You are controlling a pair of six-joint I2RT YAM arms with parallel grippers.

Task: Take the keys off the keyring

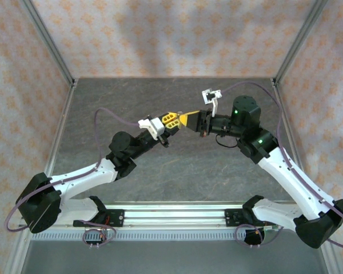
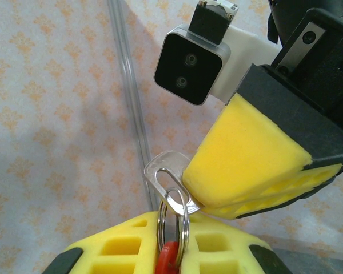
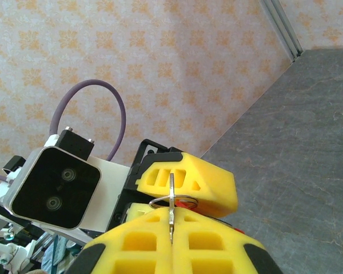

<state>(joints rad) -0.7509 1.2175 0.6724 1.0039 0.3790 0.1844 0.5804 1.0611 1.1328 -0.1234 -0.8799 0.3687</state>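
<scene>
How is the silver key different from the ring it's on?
The key is a flat piece with a slot; the ring is a thin round loop. The right claw pinches the key; the ring sits between the fingers of the left claw, beside a red bit. Both are shiny silver metal, linked together.

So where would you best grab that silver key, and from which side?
The silver key is best pinched across its flat faces, past the holed head, coming from the end away from the keyring. That probably leaves the hole free for the keyring to slide out. The right end effector holds it about so.
</scene>
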